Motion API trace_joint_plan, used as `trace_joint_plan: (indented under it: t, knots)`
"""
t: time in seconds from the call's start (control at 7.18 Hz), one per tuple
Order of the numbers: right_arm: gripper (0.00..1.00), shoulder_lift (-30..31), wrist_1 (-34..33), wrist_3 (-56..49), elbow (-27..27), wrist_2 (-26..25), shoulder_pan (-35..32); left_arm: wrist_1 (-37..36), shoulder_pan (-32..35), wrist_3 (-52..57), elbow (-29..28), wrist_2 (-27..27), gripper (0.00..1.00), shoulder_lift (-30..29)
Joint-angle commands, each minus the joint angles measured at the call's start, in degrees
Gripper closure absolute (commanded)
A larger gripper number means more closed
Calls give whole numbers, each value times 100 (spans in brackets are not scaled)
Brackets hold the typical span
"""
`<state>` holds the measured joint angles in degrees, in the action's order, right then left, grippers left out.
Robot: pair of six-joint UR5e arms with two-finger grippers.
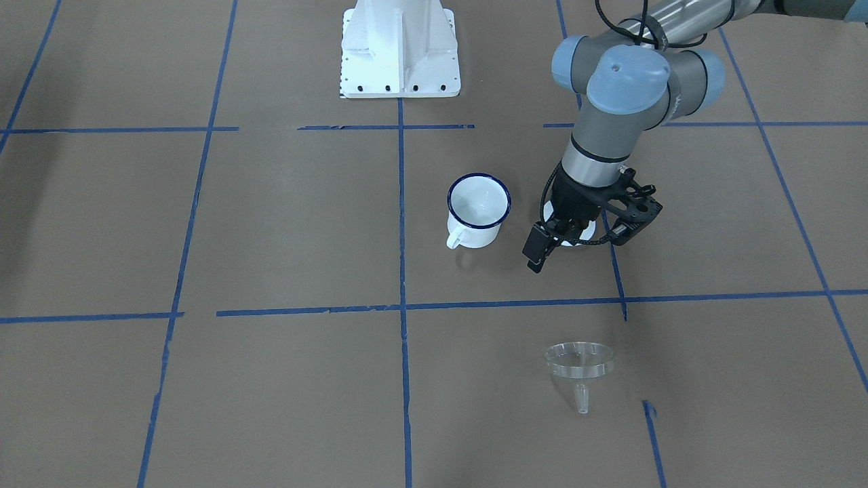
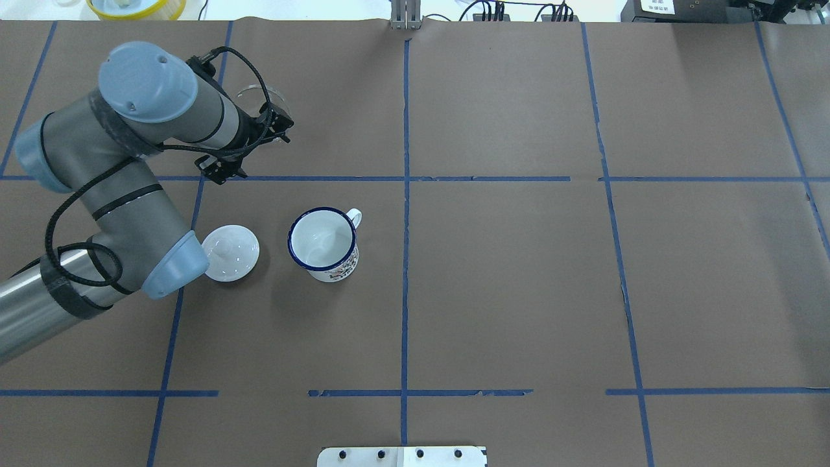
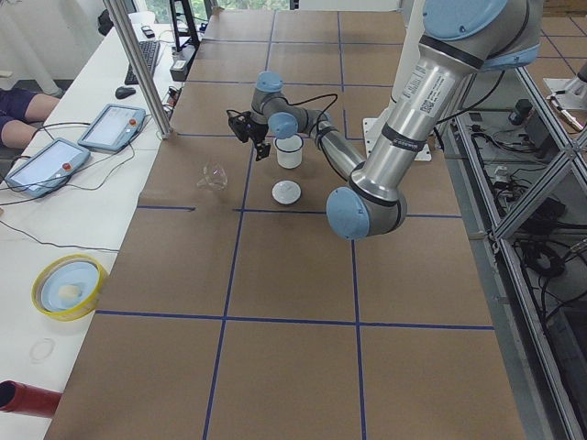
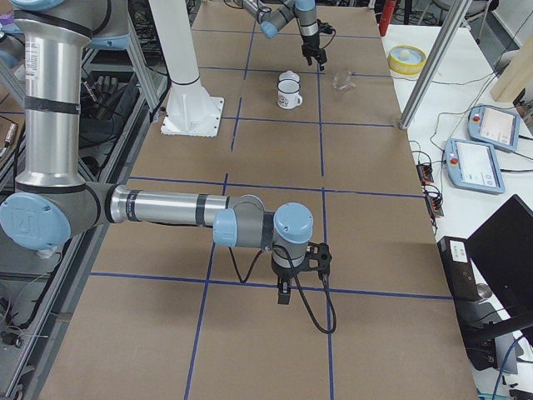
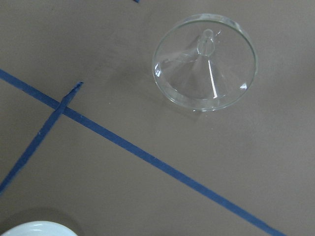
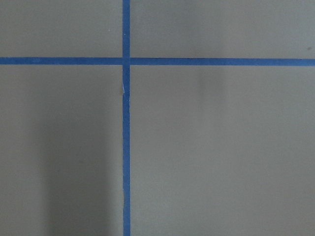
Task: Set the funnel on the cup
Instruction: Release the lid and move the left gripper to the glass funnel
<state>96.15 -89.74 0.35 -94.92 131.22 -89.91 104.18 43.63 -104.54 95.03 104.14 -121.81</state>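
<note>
Starting nearest me, the round white knobbed lid [image 2: 230, 253] lies beside the upright white enamel mug with a dark blue rim [image 2: 323, 240]. My left gripper [image 1: 550, 242] hangs beyond them; its fingers are spread, as are those of my right gripper [image 4: 283, 292]. Farthest, the clear plastic funnel [image 5: 204, 61] stands upright, well apart from the mug. Pinching that slick round rim could roll it away. My wrist camera shows it whole; overhead, my wrist hides most of it.

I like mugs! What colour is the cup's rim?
Dark blue; the cup shows best overhead.
</note>
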Motion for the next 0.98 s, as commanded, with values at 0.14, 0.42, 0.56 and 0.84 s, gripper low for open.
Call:
trace_joint_plan:
  t: [0.14, 0.42, 0.56, 0.84]
  knots:
    - [0, 0, 0, 0, 0, 0, 0, 1111, -22, -1672, -1124, -1252, 0, -377]
    - [0, 0, 0, 0, 0, 0, 0, 1682, -22, -1771, -1485, -1886, 0, -379]
    - [0, 0, 0, 0, 0, 0, 0, 2137, -22, -1771, -1800, -2141, 0, -370]
    - [0, 0, 0, 0, 0, 0, 0, 2527, -22, -1754, -2154, -2170, 0, -361]
